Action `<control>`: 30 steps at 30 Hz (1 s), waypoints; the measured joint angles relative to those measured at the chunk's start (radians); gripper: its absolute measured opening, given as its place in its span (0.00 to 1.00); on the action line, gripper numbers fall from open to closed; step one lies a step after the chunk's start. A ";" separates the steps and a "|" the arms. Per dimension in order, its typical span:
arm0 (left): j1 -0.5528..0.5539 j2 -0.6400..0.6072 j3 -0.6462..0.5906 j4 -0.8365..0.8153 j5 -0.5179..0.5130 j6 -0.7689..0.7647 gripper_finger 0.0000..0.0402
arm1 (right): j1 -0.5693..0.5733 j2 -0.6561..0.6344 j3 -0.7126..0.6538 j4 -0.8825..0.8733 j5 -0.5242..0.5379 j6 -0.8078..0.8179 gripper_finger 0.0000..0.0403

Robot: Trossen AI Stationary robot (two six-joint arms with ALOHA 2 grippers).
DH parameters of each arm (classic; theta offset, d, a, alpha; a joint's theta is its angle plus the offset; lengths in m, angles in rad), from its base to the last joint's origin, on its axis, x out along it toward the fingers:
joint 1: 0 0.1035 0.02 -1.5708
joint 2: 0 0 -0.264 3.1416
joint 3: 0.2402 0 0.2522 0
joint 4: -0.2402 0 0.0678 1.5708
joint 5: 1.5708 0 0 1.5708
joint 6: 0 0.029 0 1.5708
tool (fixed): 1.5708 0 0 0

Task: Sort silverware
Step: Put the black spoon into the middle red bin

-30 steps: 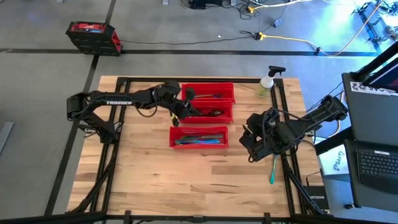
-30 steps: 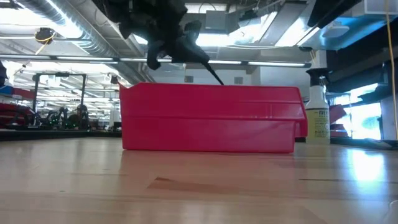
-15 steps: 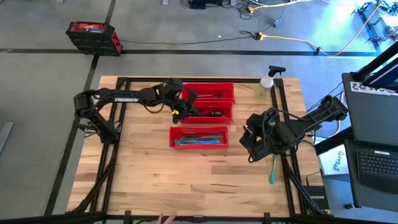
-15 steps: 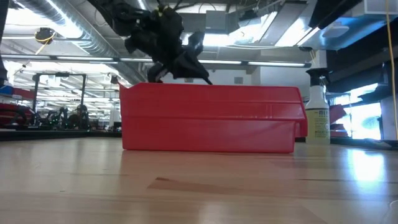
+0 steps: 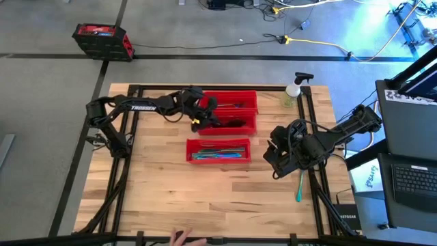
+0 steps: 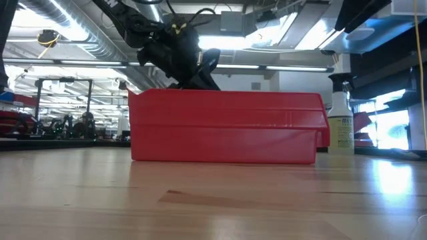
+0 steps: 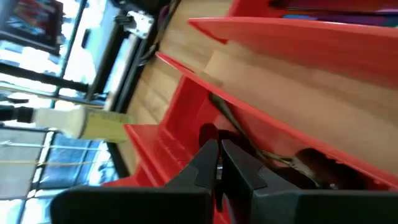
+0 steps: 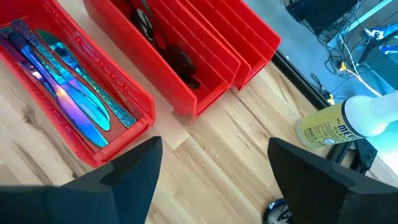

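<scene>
Silverware (image 5: 220, 152) lies sorted across the red bins on the table (image 5: 171, 198): we see iridescent blue-purple-teal pieces (image 8: 74, 99) lying lengthwise in the near red bin (image 5: 218, 151), which stands apart from the other two. Dark bronze pieces (image 8: 180, 62) rest in the middle bin (image 5: 229, 124), and more dark pieces (image 5: 232, 105) lie in the far bin (image 5: 235, 100), which touches the middle one along its long side. One teal piece (image 5: 299, 188) lies alone on the table's right edge, just beside the right arm.

We find the left pincer (image 5: 203, 117) over the left end of the middle bin, its fingers (image 7: 239, 165) clenched together with the tips down inside the bin, close above the dark pieces there. We cannot tell whether a piece is caught between them. In the low view the left pincer (image 6: 193, 70) dips behind the top rim of the red bin's wall (image 6: 223, 127).

The right pincer (image 5: 278, 154) waits over the table to the right of the near bin, its fingers (image 8: 130, 168) spread wide and grasping nothing.

A clear spray bottle (image 5: 293, 92) stands at the table's far right corner, well apart from the bins.
</scene>
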 joint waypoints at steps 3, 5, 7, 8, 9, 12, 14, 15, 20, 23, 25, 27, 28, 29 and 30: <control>-0.001 0.000 0.000 0.031 -0.033 -0.009 0.01 | 0.000 0.000 0.000 0.000 0.000 0.001 0.69; 0.003 0.000 0.000 0.030 -0.038 -0.012 0.01 | 0.000 0.000 0.000 0.001 0.000 0.001 0.69; 0.003 0.001 0.000 0.025 -0.035 -0.030 0.02 | 0.000 0.000 0.000 0.001 0.000 0.001 0.69; 0.003 0.001 0.000 0.021 -0.034 -0.039 0.03 | 0.000 0.000 0.000 0.001 0.000 0.002 0.69; 0.003 0.001 0.000 0.016 -0.034 -0.058 0.03 | 0.000 0.000 0.000 0.001 0.000 0.002 0.69; 0.003 0.001 0.000 0.014 -0.035 -0.108 0.04 | 0.000 0.000 0.000 0.001 0.000 0.001 0.69; 0.003 0.001 0.000 0.018 -0.043 -0.138 0.05 | 0.000 0.000 0.000 0.001 0.000 0.001 0.69; 0.003 0.001 0.000 0.018 -0.048 -0.144 0.05 | 0.000 0.000 0.000 0.001 0.000 0.001 0.69; 0.003 0.001 0.000 0.016 -0.052 -0.156 0.08 | 0.000 0.000 0.000 0.001 -0.001 0.000 0.69; 0.003 0.001 0.000 0.011 -0.046 -0.185 0.10 | 0.000 0.000 0.000 0.001 -0.002 0.000 0.69; 0.002 0.001 0.000 0.000 -0.020 -0.199 0.11 | 0.000 0.000 0.000 0.001 -0.002 0.000 0.69; -0.001 0.001 0.000 -0.005 -0.011 -0.219 0.12 | 0.000 0.000 0.000 0.000 -0.002 0.000 0.69; -0.003 0.001 0.000 -0.006 -0.011 -0.229 0.13 | 0.000 0.000 0.000 0.000 -0.002 0.000 0.69; -0.004 0.001 0.000 -0.007 -0.014 -0.238 0.14 | 0.000 0.000 0.000 0.000 -0.002 -0.001 0.69; -0.004 0.001 0.000 -0.008 -0.018 -0.247 0.15 | 0.000 0.000 0.000 0.000 -0.002 -0.002 0.69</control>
